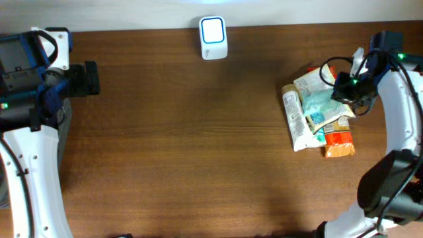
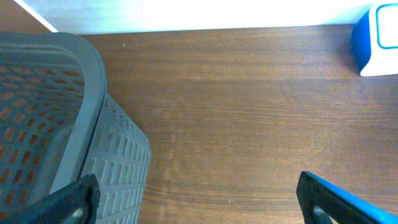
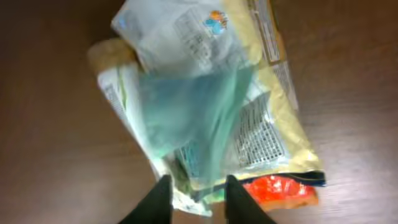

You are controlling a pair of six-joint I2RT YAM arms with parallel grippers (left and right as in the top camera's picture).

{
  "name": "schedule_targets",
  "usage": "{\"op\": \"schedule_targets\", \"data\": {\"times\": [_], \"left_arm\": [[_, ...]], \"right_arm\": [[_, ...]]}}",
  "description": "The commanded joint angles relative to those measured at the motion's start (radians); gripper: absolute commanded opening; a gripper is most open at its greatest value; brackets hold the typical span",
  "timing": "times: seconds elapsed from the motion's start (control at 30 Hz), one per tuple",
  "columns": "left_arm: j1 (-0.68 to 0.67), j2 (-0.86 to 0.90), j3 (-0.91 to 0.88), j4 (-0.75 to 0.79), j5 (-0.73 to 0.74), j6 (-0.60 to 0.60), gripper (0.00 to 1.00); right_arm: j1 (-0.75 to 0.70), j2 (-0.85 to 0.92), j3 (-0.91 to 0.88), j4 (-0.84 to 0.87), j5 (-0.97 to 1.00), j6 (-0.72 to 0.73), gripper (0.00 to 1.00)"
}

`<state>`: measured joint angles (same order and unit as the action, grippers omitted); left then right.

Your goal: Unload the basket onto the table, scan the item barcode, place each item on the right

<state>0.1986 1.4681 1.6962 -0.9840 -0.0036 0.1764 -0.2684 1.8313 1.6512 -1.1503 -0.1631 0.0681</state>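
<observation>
This looks like a robot test bench in a lab, arranged as a small shop checkout. The work surface is a plain table with dark brown wood grain, and behind it runs only a white wall strip. Two white robot arms, the left arm and the right arm, stand at its two ends. The goods belong to a shop: a small white barcode scanner with a lit blue screen stands at the far edge, a pile of printed snack packets lies on the right, and a grey plastic basket with a grid wall stands on the left.
</observation>
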Motion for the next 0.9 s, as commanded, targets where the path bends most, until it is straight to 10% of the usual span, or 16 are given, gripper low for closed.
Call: {"op": "schedule_targets", "data": {"times": [0.0, 0.3, 0.33, 0.87], "left_arm": [[0.001, -0.008, 0.003, 0.001, 0.007, 0.013, 0.99], [0.001, -0.008, 0.003, 0.001, 0.007, 0.013, 0.99], [0.001, -0.008, 0.003, 0.001, 0.007, 0.013, 0.99], [0.001, -0.008, 0.003, 0.001, 0.007, 0.013, 0.99]], "right_arm": [[-0.002, -0.009, 0.003, -0.008, -0.002, 0.019, 0.45], [0.092, -0.388, 0.159, -0.209, -0.018, -0.008, 0.71], [0.121, -0.477, 0.161, -0.209, -0.018, -0.008, 0.99], [0.151, -0.781, 0.108, -0.208, 0.123, -0.008, 0.98]]}}
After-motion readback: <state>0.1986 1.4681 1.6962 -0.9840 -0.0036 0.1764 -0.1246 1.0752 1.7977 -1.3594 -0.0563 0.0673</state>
